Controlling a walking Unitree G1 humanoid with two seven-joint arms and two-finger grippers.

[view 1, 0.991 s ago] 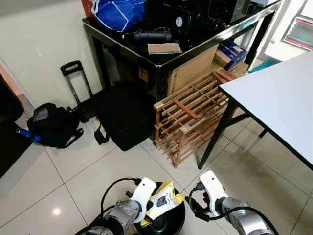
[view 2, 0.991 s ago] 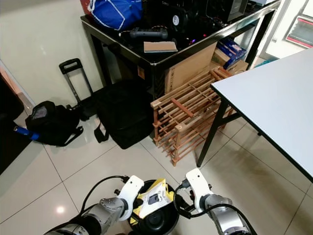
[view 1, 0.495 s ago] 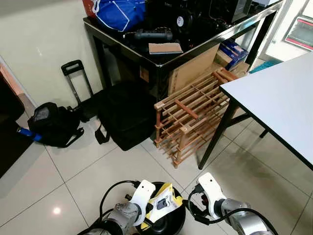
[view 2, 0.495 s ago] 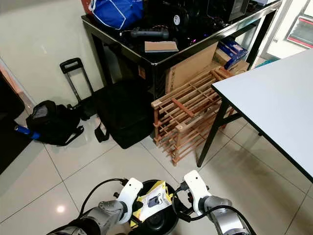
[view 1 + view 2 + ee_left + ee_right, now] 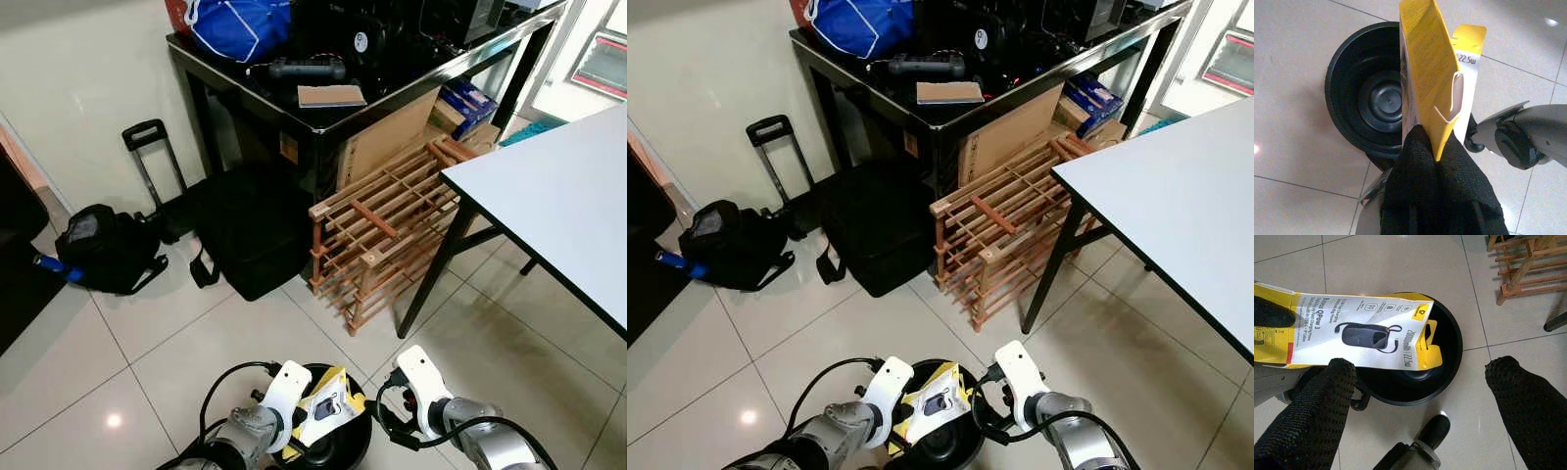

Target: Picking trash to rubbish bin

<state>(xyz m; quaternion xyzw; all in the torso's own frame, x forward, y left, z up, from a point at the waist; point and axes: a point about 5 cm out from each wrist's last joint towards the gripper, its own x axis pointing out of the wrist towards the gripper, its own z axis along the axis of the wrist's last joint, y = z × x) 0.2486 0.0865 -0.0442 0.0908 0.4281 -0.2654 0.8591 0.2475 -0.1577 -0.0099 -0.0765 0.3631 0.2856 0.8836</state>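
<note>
A yellow and white power-bank carton (image 5: pixel 327 406) hangs over a round black rubbish bin (image 5: pixel 343 448) on the floor tiles at my feet. My left gripper (image 5: pixel 1436 147) is shut on the carton's lower edge, seen edge-on as the carton (image 5: pixel 1427 73) above the bin's open mouth (image 5: pixel 1364 98). In the right wrist view the carton (image 5: pixel 1359 330) lies flat across the bin (image 5: pixel 1444 362). My right gripper (image 5: pixel 1418 396) stands open just to the bin's right, with nothing between its fingers (image 5: pixel 1320 406).
A wooden slatted rack (image 5: pixel 382 230) leans against a black glass table (image 5: pixel 323 117) loaded with bags and gear. A black bag (image 5: pixel 250 230), a trolley handle (image 5: pixel 147 162) and a backpack (image 5: pixel 103 250) stand by the wall. A white table (image 5: pixel 558 196) stands on the right.
The camera shifted slightly. The carton still hangs over the bin in the left gripper. The right gripper holds its place.
</note>
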